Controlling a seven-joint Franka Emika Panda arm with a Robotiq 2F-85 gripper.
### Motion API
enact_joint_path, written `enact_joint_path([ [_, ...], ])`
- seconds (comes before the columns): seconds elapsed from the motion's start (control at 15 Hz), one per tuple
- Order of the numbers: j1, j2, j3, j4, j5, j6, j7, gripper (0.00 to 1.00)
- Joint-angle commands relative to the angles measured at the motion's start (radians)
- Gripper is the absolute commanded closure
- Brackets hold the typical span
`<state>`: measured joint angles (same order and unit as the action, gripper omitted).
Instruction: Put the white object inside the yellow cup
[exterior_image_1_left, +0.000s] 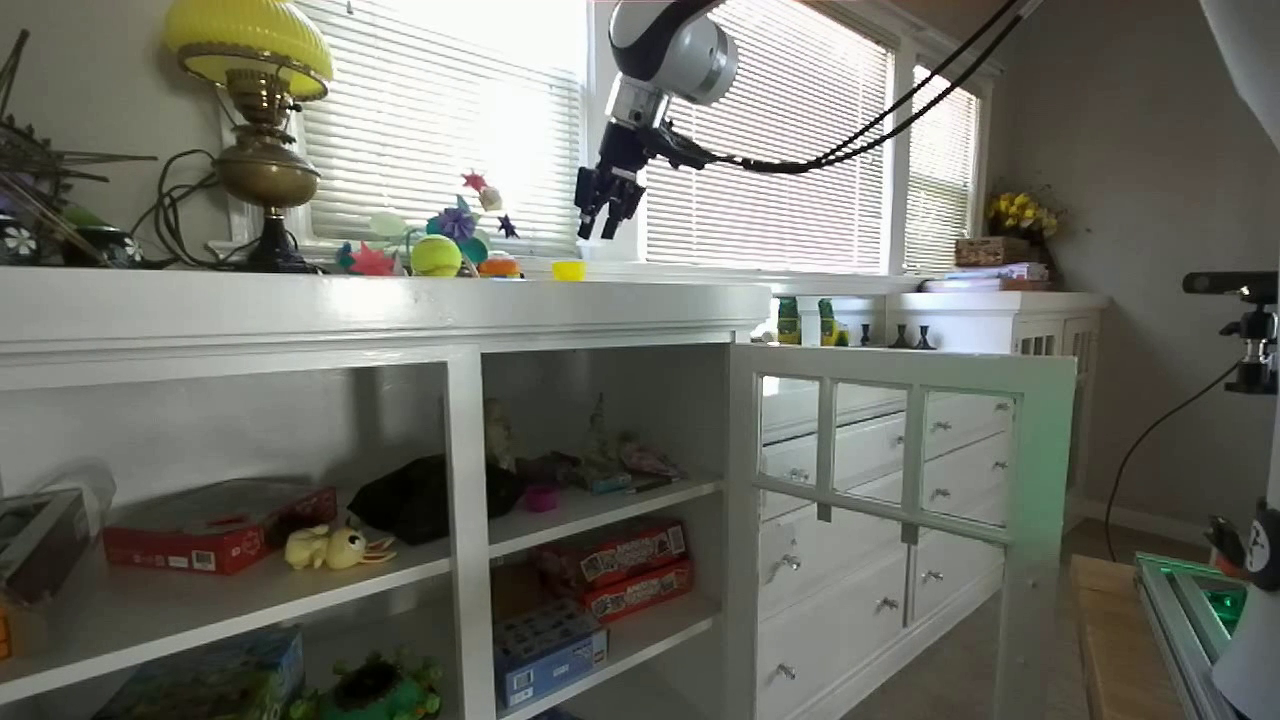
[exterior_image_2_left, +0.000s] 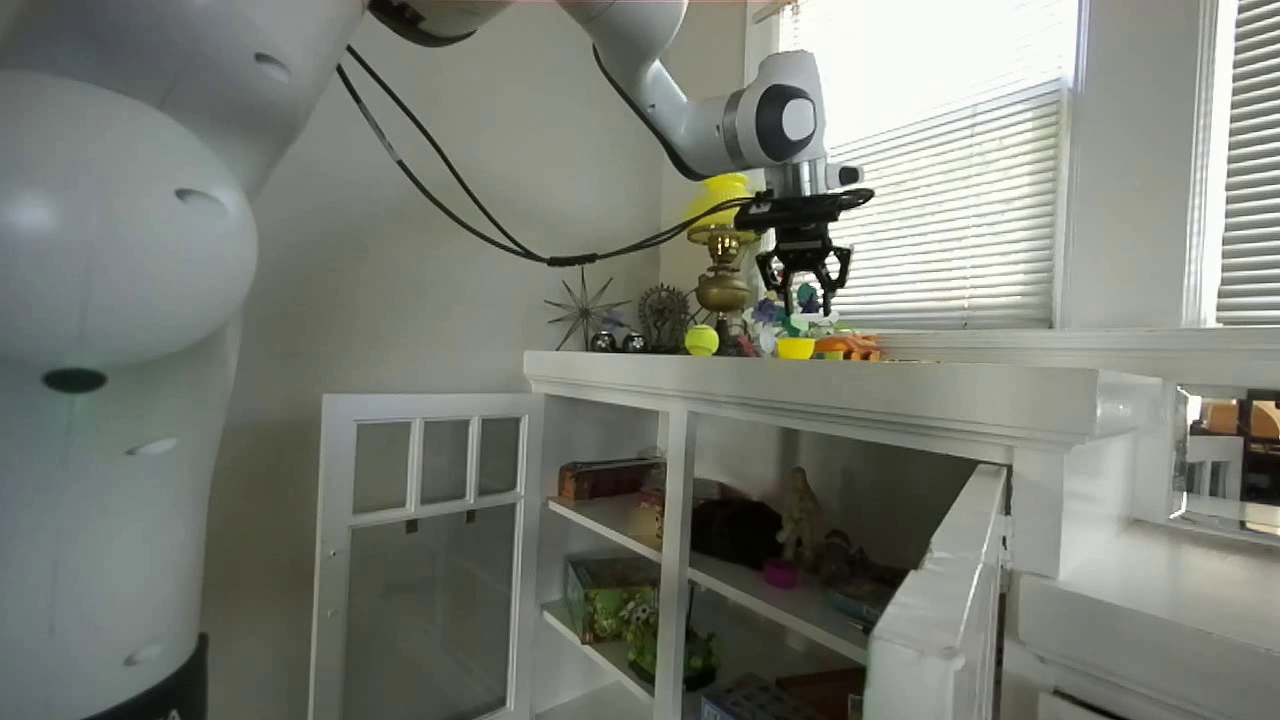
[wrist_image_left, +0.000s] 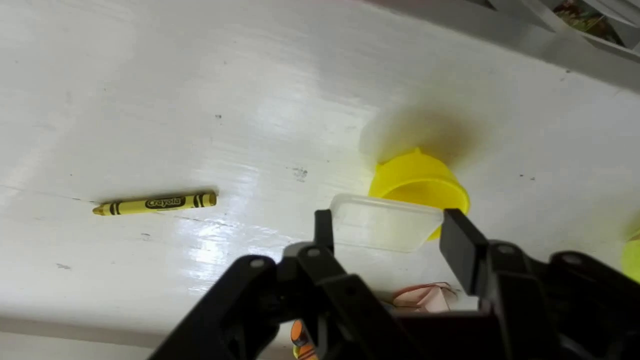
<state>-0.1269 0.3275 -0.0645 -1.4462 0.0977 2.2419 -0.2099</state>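
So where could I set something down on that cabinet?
In the wrist view, the cabinet top is bare between yellow crayon and yellow cup, and from the crayon to the picture's top. It's crowded where the hand holds the white object by the cup, and, in an exterior view, around paper flowers, tennis ball and lamp.

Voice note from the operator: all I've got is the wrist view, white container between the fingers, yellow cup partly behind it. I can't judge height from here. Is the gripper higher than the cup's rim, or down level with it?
Observer: Higher. In both exterior views the gripper is above the level of the rim of the yellow cup.
Operator: Good. Anything tall nearby that my camera misses?
Observer: A brass lamp with a yellow shade stands on the same cabinet top.
Operator: And past the gripper?
Observer: Window blinds show on either side of it in an exterior view.
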Motion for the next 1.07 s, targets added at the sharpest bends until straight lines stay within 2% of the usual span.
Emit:
enact_joint_path([
  [0.0, -0.005, 0.088, 0.011, 0.134, -0.024, -0.056, -0.022, 0.69],
  [0.47, 0.018, 0.146, 0.024, 0.217, -0.076, -0.086, -0.037, 0.69],
  [1.0, 0.025, 0.149, 0.014, 0.206, -0.12, -0.073, -0.017, 0.69],
])
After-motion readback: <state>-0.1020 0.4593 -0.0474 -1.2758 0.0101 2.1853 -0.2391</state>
